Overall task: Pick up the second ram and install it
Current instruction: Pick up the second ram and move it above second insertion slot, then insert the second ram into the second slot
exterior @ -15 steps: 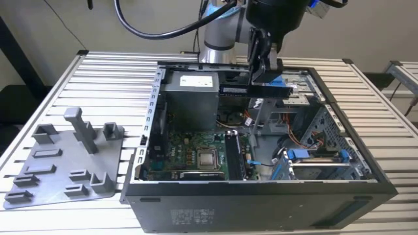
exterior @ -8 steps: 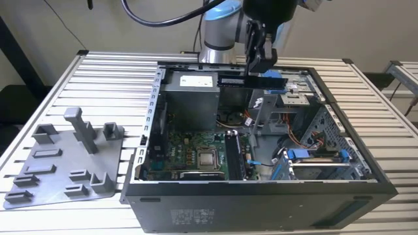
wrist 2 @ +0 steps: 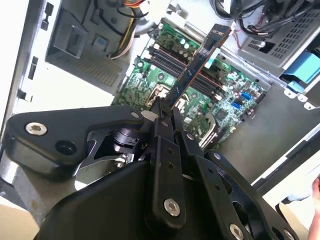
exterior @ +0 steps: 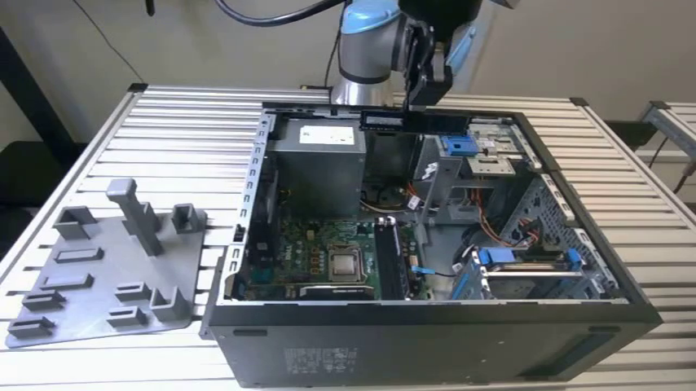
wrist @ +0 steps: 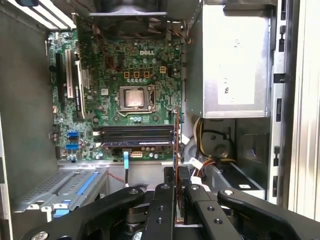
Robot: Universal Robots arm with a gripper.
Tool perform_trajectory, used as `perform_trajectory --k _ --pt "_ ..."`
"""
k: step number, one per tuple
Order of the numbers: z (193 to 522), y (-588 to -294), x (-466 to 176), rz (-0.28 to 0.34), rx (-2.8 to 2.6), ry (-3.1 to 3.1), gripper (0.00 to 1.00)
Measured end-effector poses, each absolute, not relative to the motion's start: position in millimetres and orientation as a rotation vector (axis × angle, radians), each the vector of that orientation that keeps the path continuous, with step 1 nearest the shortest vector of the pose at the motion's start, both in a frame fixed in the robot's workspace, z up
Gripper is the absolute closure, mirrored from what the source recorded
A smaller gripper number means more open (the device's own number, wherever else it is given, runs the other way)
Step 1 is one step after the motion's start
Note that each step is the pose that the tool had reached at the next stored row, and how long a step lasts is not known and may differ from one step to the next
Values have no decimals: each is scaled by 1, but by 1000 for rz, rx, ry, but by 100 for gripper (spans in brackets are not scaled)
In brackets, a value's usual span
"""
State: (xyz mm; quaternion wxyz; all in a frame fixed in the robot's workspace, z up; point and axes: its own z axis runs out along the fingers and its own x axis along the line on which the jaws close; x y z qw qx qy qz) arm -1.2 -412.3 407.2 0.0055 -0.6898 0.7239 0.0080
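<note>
Transfer step: the second ram (wrist 2: 197, 60) is clamped in the gripper (wrist 2: 164, 107), above the open case (exterior: 435, 314).

The ram juts forward from the gripper, clear of the motherboard (wrist: 115, 60) below. Not yet seated. Seating likely calls for aligning its edge along the memory slots (wrist: 135, 134) beneath the gripper.

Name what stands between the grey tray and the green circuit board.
In the exterior view, the computer case's dark side wall stands between the grey tray and the green circuit board.
</note>
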Motion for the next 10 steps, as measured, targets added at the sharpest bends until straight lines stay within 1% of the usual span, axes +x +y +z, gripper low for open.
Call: perform_trajectory --k 10 --pt "407 -410 -1 25 -2160 2266 86"
